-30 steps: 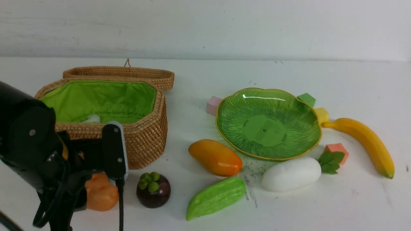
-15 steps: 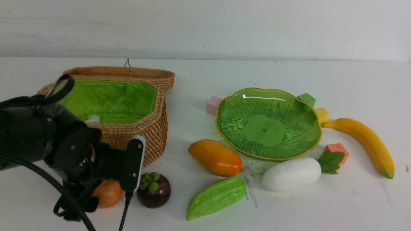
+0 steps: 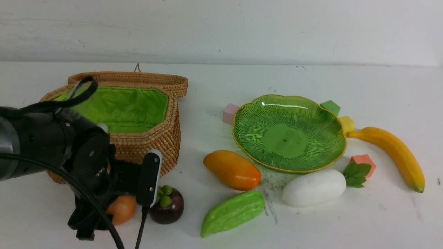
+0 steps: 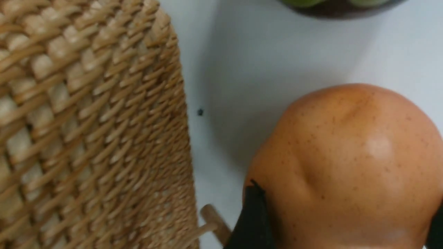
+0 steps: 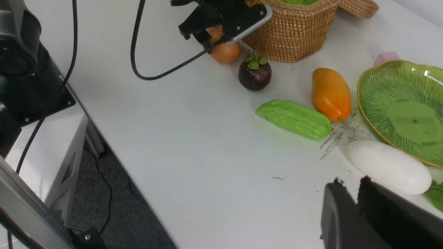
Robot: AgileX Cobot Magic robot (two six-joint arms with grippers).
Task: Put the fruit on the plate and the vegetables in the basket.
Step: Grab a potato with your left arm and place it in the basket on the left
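Observation:
My left gripper [image 3: 111, 211] is low on the table in front of the basket [image 3: 155, 145]. It is open, and the brown-orange potato [image 4: 346, 155] fills the gap between its two black fingers [image 4: 252, 214]. The potato [image 3: 121, 208] rests on the table beside the mangosteen [image 3: 168, 205]. The mango [image 3: 232, 169], gourd [image 3: 232, 213] and radish [image 3: 314, 187] lie in front of the green plate [image 3: 289, 133], which has nothing on it. The banana [image 3: 394, 152] lies to its right. My right gripper [image 5: 347, 181] hovers high above the table, shut on nothing.
Small cubes ring the plate: pink [image 3: 230, 113], green [image 3: 330, 106], yellow [image 3: 347, 123] and coral [image 3: 362, 162]. The basket lid [image 3: 138, 80] lies open behind the basket. The table's near edge [image 5: 114, 145] drops off beside the left arm's base [image 5: 24, 69].
The left wrist has turned and shifted right toward the mangosteen, staying low in front of the basket. Its jaws have widened around the potato. The right arm and other items are unmoved.

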